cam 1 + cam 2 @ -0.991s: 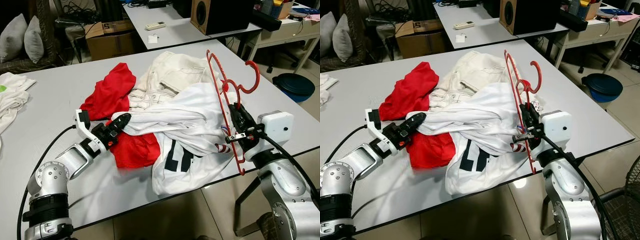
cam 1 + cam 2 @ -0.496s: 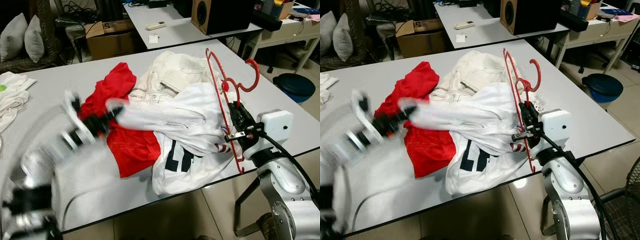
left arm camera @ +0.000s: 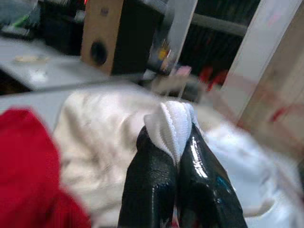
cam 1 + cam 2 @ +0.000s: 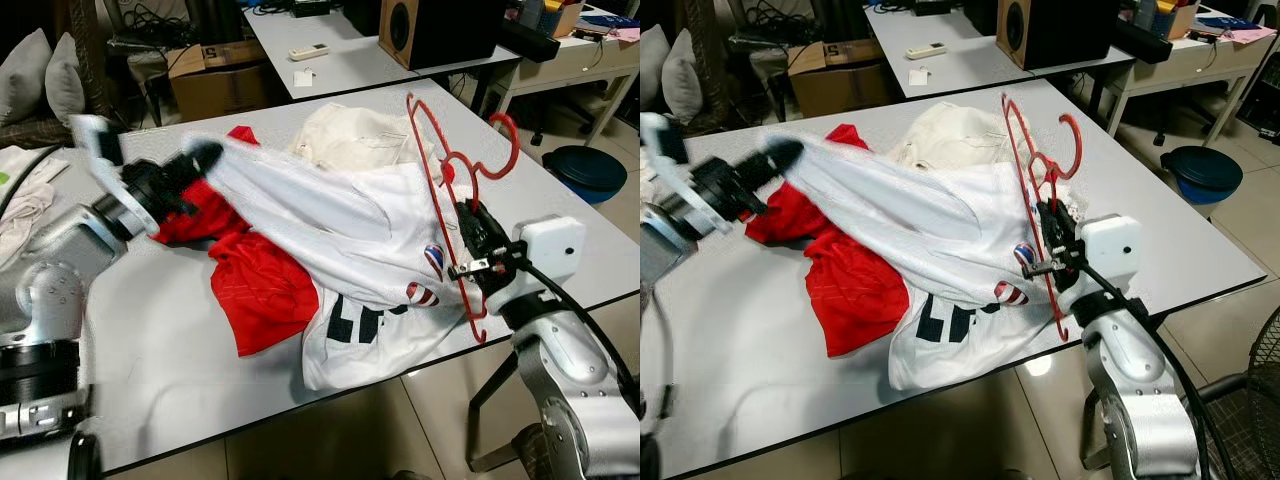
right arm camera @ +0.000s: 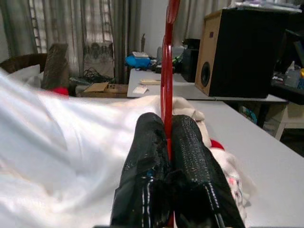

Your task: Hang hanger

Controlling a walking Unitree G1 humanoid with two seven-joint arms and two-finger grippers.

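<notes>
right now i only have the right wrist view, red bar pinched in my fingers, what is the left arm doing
Observer: The left gripper is shut on a fold of the white jersey, out at the robot's left over the table.
Operator: is the shirt on the hanger yet
Observer: No. The red hanger stands upright in the right gripper at the jersey's right edge, its hook free in the air.
Operator: anything under the shirt
Observer: A red garment lies beneath it toward the left, and a cream garment lies behind it.
</notes>
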